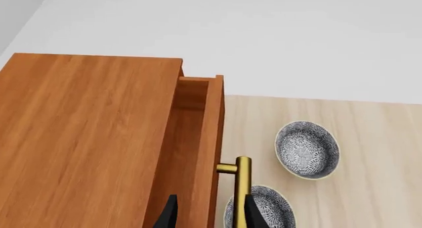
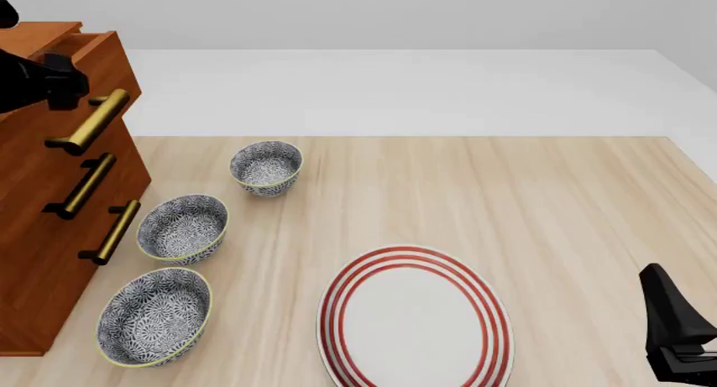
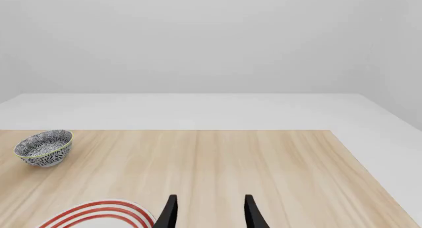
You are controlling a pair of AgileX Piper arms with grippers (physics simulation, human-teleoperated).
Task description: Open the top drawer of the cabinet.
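1. Left wrist view: the cabinet [image 1: 86, 139] fills the near side, its flat top towards my camera. The top drawer [image 1: 197, 144] stands pulled partly out of the cabinet front, its open cavity visible. Its brass bar handle [image 1: 242, 188] runs lengthwise along the drawer front, pointing away along my fingers' line of sight. My left gripper [image 1: 207, 215] straddles the drawer front panel: one fingertip is inside the drawer cavity, the other lies against the handle. The jaws are set at a moderate gap; I cannot tell whether they press on anything. Two patterned bowls [image 1: 307, 149] lie on the table beyond.

2. Front view: the cabinet [image 2: 45, 236] stands at the table's left edge, drawer fronts facing right. The top drawer [image 2: 107, 68] projects past the two lower ones; its handle [image 2: 90, 122] has its long axis running near-to-far. My left arm [image 2: 39, 81] reaches in from the left at top-drawer height. My right gripper [image 2: 677, 337] rests low at the near right corner, well apart from the cabinet. Three bowls [image 2: 183, 227] and a red-ringed plate [image 2: 415, 320] lie on the table [image 2: 560, 202]. No writing is legible.

3. Right wrist view: my right gripper [image 3: 207, 213] holds nothing, fingers parted, level, facing across the table
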